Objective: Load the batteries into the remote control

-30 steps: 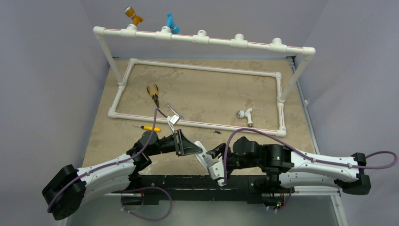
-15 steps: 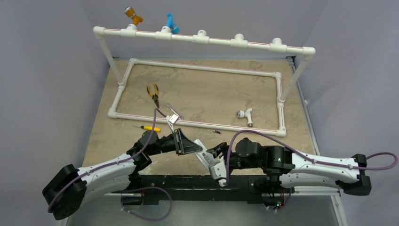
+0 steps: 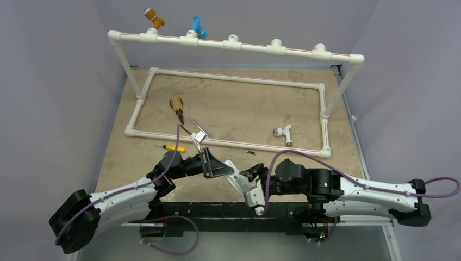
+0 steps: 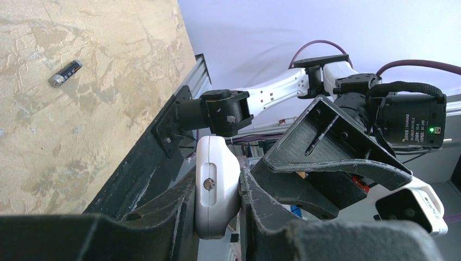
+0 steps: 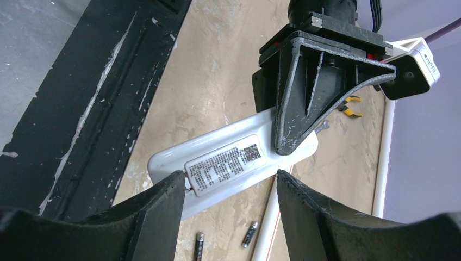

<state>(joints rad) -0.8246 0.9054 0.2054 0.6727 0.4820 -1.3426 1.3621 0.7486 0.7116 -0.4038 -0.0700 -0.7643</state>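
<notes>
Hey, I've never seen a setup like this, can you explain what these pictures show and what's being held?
Two robot arms are bolted at the near edge of a table. One picture looks down from above; the other two come from a camera on each wrist. The left gripper clamps a white remote control. The right gripper is open, right by it. On the table lie two batteries, pliers, a screwdriver, a wrench and a white pipe frame.

I see a white remote control (image 5: 234, 135) with dark-printed grey label (image 5: 225, 163), dark silver-ended batteries (image 5: 251, 234), mottled beige table (image 5: 217, 65), yellow-handled pliers (image 3: 176, 107).
</notes>
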